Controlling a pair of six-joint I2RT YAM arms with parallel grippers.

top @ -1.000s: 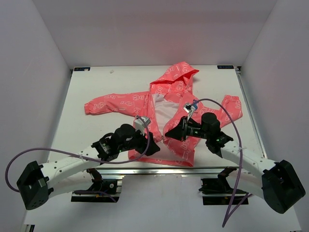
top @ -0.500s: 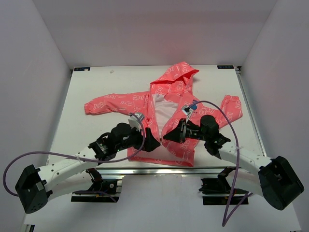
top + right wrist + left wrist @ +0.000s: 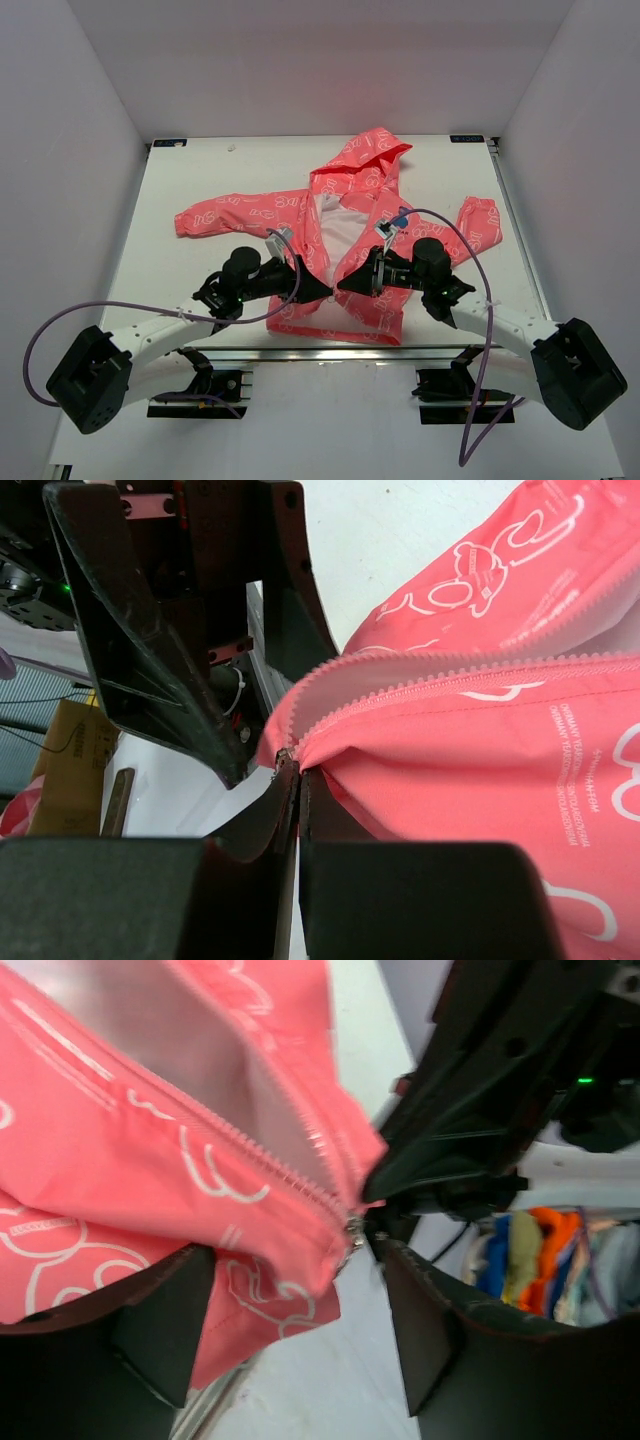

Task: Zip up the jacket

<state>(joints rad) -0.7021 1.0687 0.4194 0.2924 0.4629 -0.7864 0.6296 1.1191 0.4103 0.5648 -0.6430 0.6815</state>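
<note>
Right wrist: the zipper base [image 3: 285, 755] of the jacket [image 3: 480, 730] is pinched in the closed right end effector [image 3: 298, 800], straddled by the spread left end effector [image 3: 300, 1260].

The top camera hangs above and behind the arm bases, looking down and forward over the whole table [image 3: 180, 180] from afar; the left wrist camera sits close on the jacket [image 3: 120, 1160] hem, facing right; the right wrist camera, equally close, faces left; both share the zipper [image 3: 346, 1228] bottom end, central in the top view.
</note>
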